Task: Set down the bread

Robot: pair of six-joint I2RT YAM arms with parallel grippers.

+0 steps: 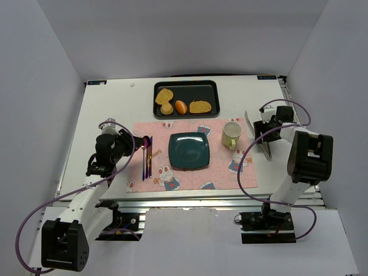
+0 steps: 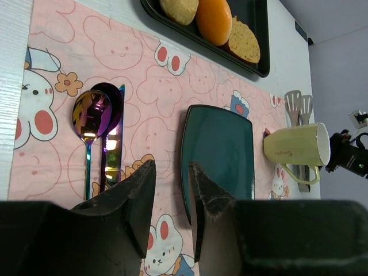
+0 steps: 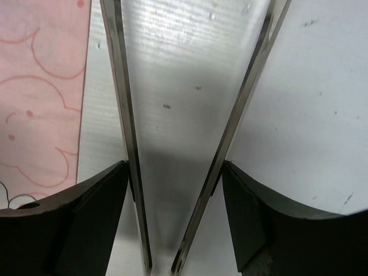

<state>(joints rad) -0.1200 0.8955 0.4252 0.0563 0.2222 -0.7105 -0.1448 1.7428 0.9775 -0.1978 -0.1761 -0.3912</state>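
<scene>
The bread [image 1: 200, 107] [image 2: 244, 41] is a flat golden-brown slice lying at the right end of the black tray [image 1: 187, 85]. My right gripper [image 1: 265, 133] [image 3: 175, 172] is on the white table right of the mat, far from the bread. Its fingers press on the two arms of a pair of metal tongs [image 1: 253, 127] [image 3: 123, 115]. My left gripper [image 1: 137, 145] [image 2: 172, 169] hovers over the mat's left part beside the cutlery. Its jaws stand a little apart with nothing between them.
A teal square plate [image 1: 189, 150] [image 2: 221, 149] sits mid-mat on the pink placemat [image 1: 218, 179]. A cream mug [image 1: 231, 134] [image 2: 296, 146] stands to its right. Spoon and knife [image 1: 147, 156] [image 2: 92, 118] lie left. The tray also holds an orange roll [image 1: 181, 107] and paler toast [image 1: 164, 95].
</scene>
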